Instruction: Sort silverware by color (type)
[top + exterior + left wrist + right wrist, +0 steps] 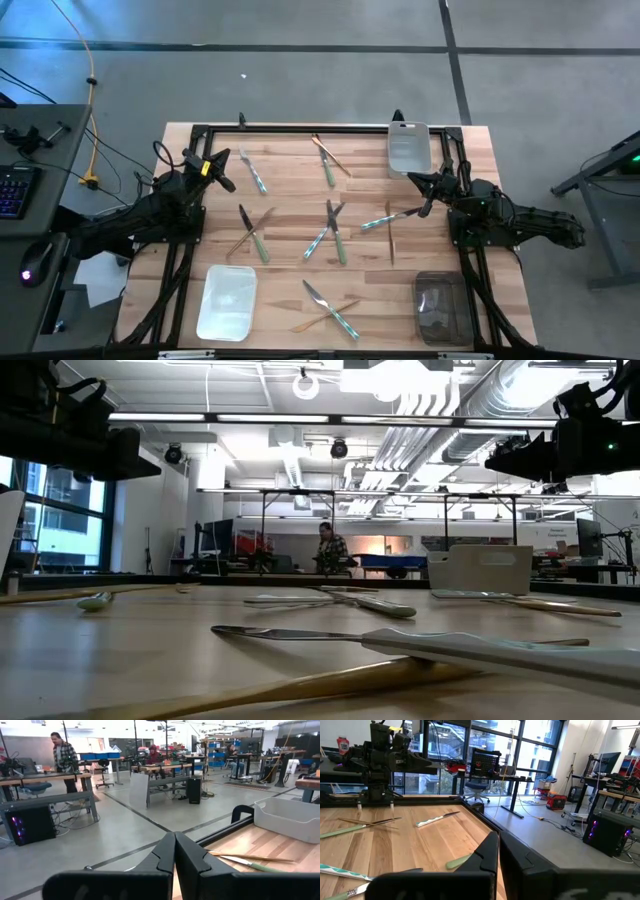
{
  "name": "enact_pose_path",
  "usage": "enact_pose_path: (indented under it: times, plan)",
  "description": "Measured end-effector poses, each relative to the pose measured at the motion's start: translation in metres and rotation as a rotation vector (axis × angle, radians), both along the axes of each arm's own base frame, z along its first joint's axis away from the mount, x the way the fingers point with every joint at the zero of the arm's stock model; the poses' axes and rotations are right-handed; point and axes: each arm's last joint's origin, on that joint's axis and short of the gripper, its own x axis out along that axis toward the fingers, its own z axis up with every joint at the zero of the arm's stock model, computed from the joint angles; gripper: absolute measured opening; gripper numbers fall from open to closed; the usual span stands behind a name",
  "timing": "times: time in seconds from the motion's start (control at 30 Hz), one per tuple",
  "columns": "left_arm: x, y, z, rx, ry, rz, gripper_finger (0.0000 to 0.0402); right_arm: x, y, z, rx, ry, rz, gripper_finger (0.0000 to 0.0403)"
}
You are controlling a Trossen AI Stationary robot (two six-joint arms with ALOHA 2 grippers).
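Both robot arms sit idle at the far corners of a wooden tabletop (300,250), the cutlery (330,235) still scattered and unsorted across it. The left hand (228,183) hovers near the far left edge with its fingers pressed together and nothing between them; the right hand (428,205) hovers toward the far right, likewise closed and empty.

Knives, forks and spoons lie in loose crossed pairs across the middle of the tabletop: a blue-handled piece (254,172) just beside the left hand, a gold piece crossing a green one (327,162) at the far centre, a dark knife over a gold piece (250,235) at centre left, and another crossed group (330,310) near the front edge. A blue-handled piece (385,218) lies just below the right hand.

None of the cutlery sits in the three trays: a clear tray (408,148) at the far right, a white tray (227,302) at the near left and a dark tray (441,305) at the near right. A person (64,756) stands in the workshop beyond.
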Motion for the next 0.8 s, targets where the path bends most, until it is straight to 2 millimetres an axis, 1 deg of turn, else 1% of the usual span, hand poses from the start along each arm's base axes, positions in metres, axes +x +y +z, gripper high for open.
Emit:
enact_pose_path:
  times: [0.17, 0.37, 0.6, 0.67, 0.8]
  plan:
    - [0.000, 0.000, 0.000, -0.043, -0.061, -0.003, 0.0000, 0.000, 0.000, 0.004, -0.007, -0.039, 0.000, 0.0000]
    - [0.000, 0.000, 0.000, -0.104, -0.151, -0.008, 0.0000, -0.002, 0.002, 0.018, 0.057, -0.238, 0.054, 0.0000]
    - [0.000, 0.000, 0.000, -0.064, -0.099, -0.005, 0.0000, -0.005, 0.005, 0.032, 0.049, -0.386, 0.160, 0.0000]
    - [0.000, 0.000, 0.001, -0.058, -0.093, -0.005, 0.0000, -0.002, 0.005, 0.032, 0.070, -0.363, 0.180, 0.0000]
    - [0.000, 0.000, 0.001, -0.052, -0.085, -0.012, 0.0000, 0.008, 0.003, 0.030, 0.102, -0.257, 0.173, 0.0000]
